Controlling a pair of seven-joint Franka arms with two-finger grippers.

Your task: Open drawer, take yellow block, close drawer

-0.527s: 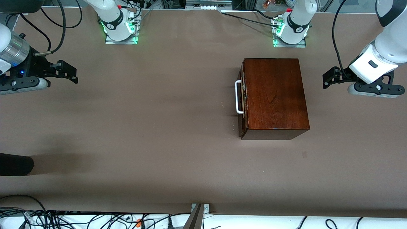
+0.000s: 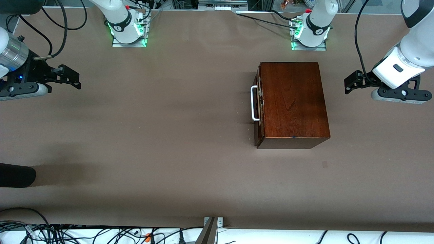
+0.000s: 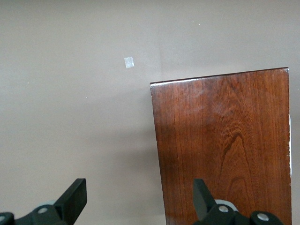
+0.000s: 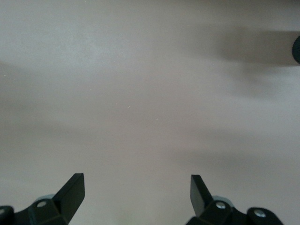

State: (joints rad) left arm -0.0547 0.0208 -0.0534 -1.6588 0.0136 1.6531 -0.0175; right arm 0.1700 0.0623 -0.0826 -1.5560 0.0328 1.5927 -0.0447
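The dark reddish-brown wooden box [image 2: 293, 101] stands on the table, nearer the left arm's end. Its drawer [image 2: 259, 105] is pushed fully in, and the white bar handle [image 2: 253, 103] faces the right arm's end. The yellow block is hidden. My left gripper [image 2: 350, 83] hangs open beside the box, toward the left arm's end. In the left wrist view the left gripper [image 3: 139, 199] straddles the edge of the box top [image 3: 225, 145]. My right gripper [image 2: 73, 77] hangs open over bare table at the right arm's end, and the right wrist view shows the right gripper [image 4: 137, 192] with nothing between its fingers.
A small pale patch [image 2: 324, 164] marks the table nearer to the front camera than the box; the left wrist view shows the patch [image 3: 129, 62] too. A dark rounded object [image 2: 15, 175] juts in at the right arm's end. Cables [image 2: 101, 234] lie below the table's near edge.
My right gripper has drifted slightly toward the right arm's end. The left gripper and the box have hardly moved.
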